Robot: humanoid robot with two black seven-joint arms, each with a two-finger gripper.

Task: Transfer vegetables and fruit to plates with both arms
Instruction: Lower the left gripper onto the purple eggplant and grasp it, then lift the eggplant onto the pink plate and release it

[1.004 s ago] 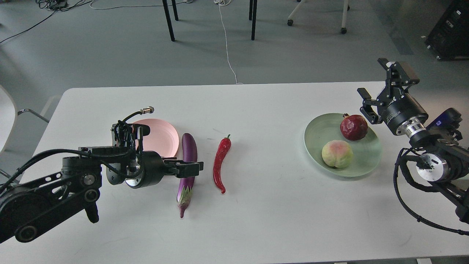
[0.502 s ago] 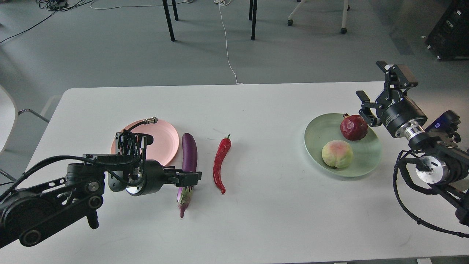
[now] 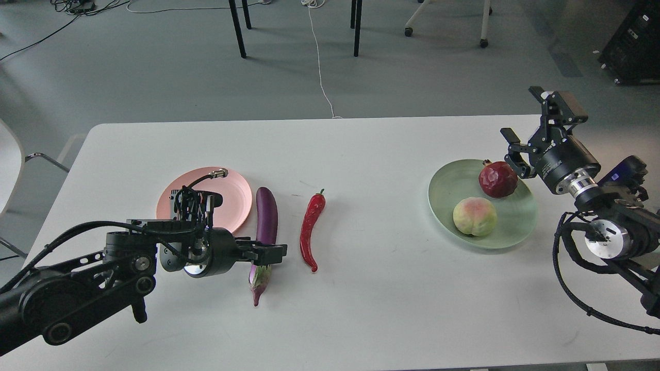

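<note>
The purple eggplant (image 3: 266, 216) lies lengthwise on the white table, right of the pink plate (image 3: 232, 193), which is bare. The red chili pepper (image 3: 311, 232) lies just right of the eggplant. My left gripper (image 3: 268, 253) sits low across the eggplant near its calyx. It is seen side-on, so I cannot tell its fingers apart. The pomegranate (image 3: 497, 179) and the peach (image 3: 474, 216) rest on the green plate (image 3: 448, 196). My right gripper (image 3: 533, 126) is open and empty, raised just right of the pomegranate.
The white table (image 3: 361, 319) spans the view, with its right edge under my right arm. Chair and table legs (image 3: 356, 31) and a white cable (image 3: 319, 67) are on the floor beyond the far edge.
My left gripper has come down onto the eggplant near its calyx, and the arm has uncovered more of the pink plate. My right gripper shifted slightly left, then stayed put.
</note>
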